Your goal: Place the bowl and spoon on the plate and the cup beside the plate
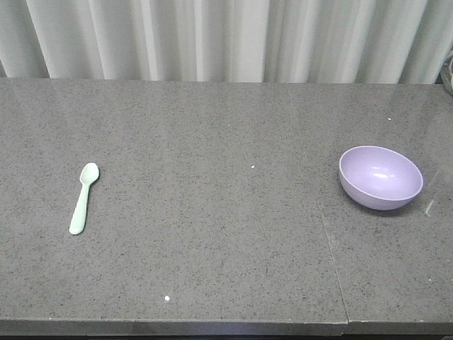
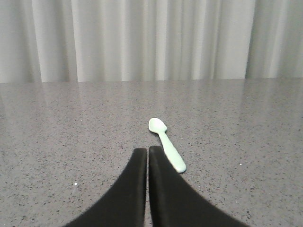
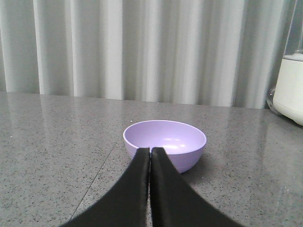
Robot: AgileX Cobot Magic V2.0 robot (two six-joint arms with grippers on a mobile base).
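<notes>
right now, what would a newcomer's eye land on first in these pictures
The lavender bowl stands out on the right of the grey counter, with the mint spoon lying far to the left, scoop toward the curtain. In the wrist views the left gripper points at the spoon and the right gripper at the bowl, both shut and empty. No plate or cup shows.

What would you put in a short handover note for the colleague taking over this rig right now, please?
Left gripper: shut, empty, raised over the table, well short of the spoon.
Right gripper: shut, empty, facing the bowl.
The spoon lies flat on the left of the table. The bowl stands upright on the right, empty.
The plate and cup show in no view.
Done: nothing yet.
Left: find the plate, set the bowl and spoon on it, and stand the cup beside it.
</notes>
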